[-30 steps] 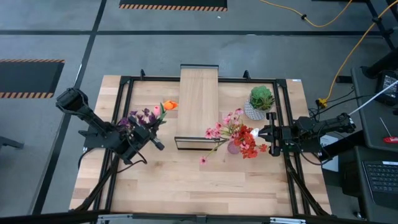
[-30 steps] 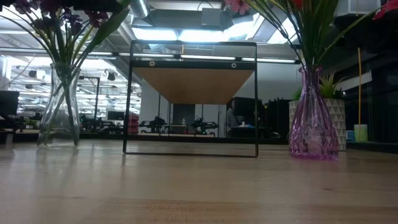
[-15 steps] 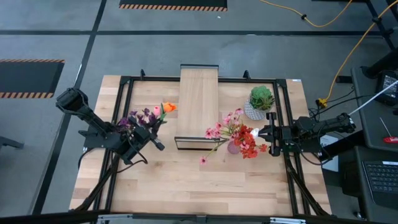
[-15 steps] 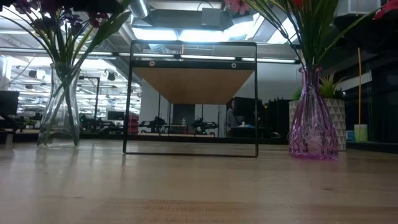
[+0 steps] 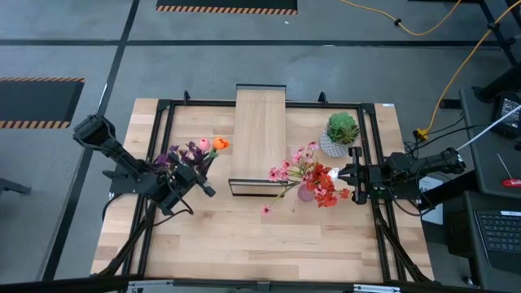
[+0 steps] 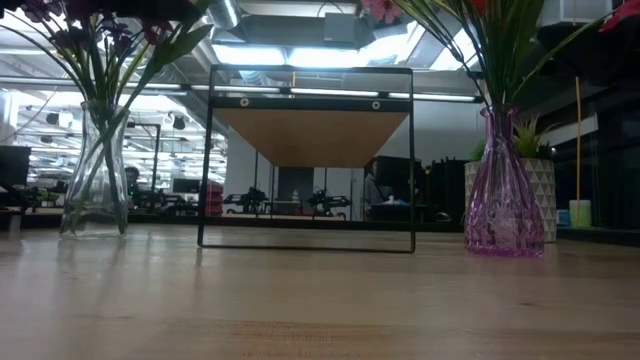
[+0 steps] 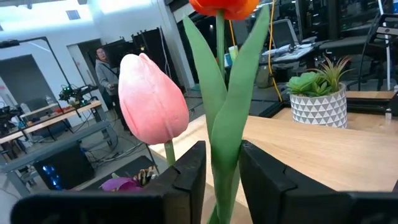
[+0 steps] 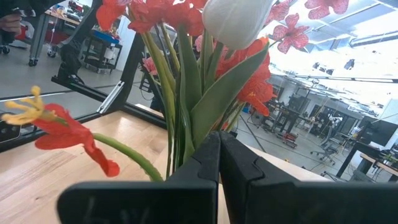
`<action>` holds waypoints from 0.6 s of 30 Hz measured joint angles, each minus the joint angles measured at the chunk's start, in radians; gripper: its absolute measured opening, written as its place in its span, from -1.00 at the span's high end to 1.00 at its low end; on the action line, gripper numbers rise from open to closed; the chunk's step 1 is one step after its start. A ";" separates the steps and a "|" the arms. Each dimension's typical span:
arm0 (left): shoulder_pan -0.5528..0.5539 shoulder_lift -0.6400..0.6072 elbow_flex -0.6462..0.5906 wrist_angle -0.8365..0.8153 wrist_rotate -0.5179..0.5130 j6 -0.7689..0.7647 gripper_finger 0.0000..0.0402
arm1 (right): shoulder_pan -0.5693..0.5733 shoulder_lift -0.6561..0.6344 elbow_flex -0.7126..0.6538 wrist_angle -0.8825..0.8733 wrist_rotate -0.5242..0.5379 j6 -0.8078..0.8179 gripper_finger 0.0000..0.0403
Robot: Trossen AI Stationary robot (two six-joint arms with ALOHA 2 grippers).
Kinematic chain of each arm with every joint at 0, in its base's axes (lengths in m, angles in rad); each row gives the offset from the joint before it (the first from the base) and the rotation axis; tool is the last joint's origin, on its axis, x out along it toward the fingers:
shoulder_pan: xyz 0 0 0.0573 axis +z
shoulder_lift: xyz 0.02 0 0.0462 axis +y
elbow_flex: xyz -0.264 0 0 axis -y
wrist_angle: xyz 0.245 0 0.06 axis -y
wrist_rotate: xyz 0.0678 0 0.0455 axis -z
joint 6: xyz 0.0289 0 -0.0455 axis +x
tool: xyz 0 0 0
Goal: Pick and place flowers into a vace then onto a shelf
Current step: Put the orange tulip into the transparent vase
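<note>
Shelf (image 5: 260, 134): upper centre of the high view, lying lengthwise on the table
Left gripper (image 5: 198, 174): left of centre, fingers slightly apart around the orange tulip (image 7: 225, 6) stem, over the clear vase (image 6: 95, 170)
Right gripper (image 5: 342, 181): right of centre, fingers pressed together beside the red blooms (image 8: 245, 74) in the purple vase (image 6: 503, 190)

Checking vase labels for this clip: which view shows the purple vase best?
The low view: the purple vase stands in full side profile on the table, stems rising from its neck. In the high view the flowers mostly cover it. Neither wrist view shows it.
</note>
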 joint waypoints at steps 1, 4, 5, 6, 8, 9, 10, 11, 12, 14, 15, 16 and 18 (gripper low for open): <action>0.000 0.000 0.000 0.000 0.000 0.005 0.55 | 0.000 0.000 0.000 0.000 0.000 0.000 0.95; 0.000 0.000 0.000 0.001 0.000 0.008 0.51 | 0.000 0.000 0.000 0.000 0.000 0.000 0.95; -0.003 0.000 0.000 0.002 0.000 0.013 0.50 | 0.000 0.000 0.000 0.000 0.000 0.000 0.95; -0.006 0.000 0.000 0.005 -0.001 0.021 0.49 | 0.000 0.000 0.000 0.000 0.000 0.000 0.95; -0.019 0.000 0.000 0.030 -0.001 0.042 0.48 | 0.000 0.000 0.000 0.000 0.000 0.000 0.95; -0.025 0.000 0.001 0.051 -0.001 0.058 0.47 | 0.000 0.000 0.000 0.000 0.000 0.000 0.95; -0.033 0.000 0.003 0.070 -0.001 0.078 0.47 | 0.000 0.000 0.000 0.000 0.000 0.000 0.95; -0.040 0.000 0.009 0.084 -0.002 0.098 0.47 | 0.000 0.000 0.000 0.000 0.000 0.000 0.95; -0.048 0.000 0.017 0.097 -0.001 0.123 0.47 | 0.000 0.000 0.000 0.000 0.000 0.000 0.95; -0.064 -0.001 0.035 0.108 -0.001 0.175 0.47 | 0.000 0.000 0.000 0.000 0.000 0.000 0.95; -0.070 -0.001 0.042 0.108 -0.001 0.200 0.47 | 0.000 0.000 0.000 0.000 0.000 0.000 0.95; -0.077 -0.001 0.047 0.108 -0.001 0.225 0.47 | 0.000 0.000 0.000 0.000 0.000 0.000 0.95; -0.091 -0.001 0.051 0.108 -0.001 0.261 0.46 | 0.000 0.000 0.000 0.000 0.000 0.000 0.95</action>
